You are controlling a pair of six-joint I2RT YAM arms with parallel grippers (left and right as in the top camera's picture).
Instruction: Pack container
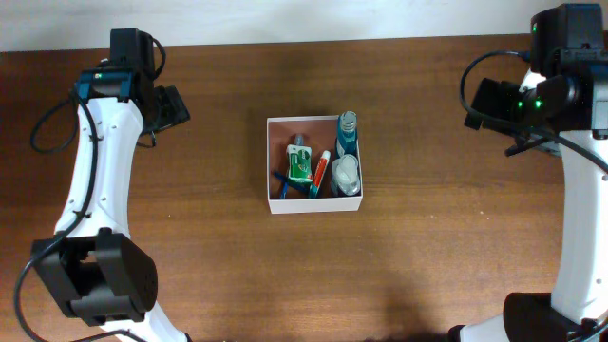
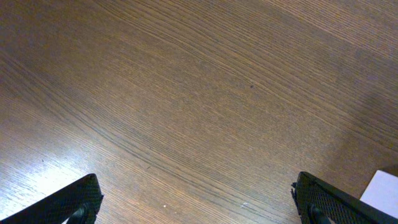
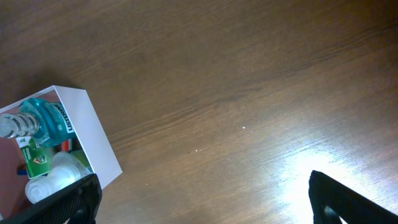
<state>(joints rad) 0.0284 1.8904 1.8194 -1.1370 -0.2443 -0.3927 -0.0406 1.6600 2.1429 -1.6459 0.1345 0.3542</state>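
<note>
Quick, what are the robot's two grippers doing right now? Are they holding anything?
Left gripper: jaws open, holding nothing.
Right gripper: jaws open, holding nothing.

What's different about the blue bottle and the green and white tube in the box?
The see-through blue plastic bottle looks rounded and chunky, while the green and white squeeze tube looks flatter. The blue bottle is tucked into a corner of the square white-walled container, but the green and white tube lies nearer the middle. Both are inside the container, among other toiletries.
</note>
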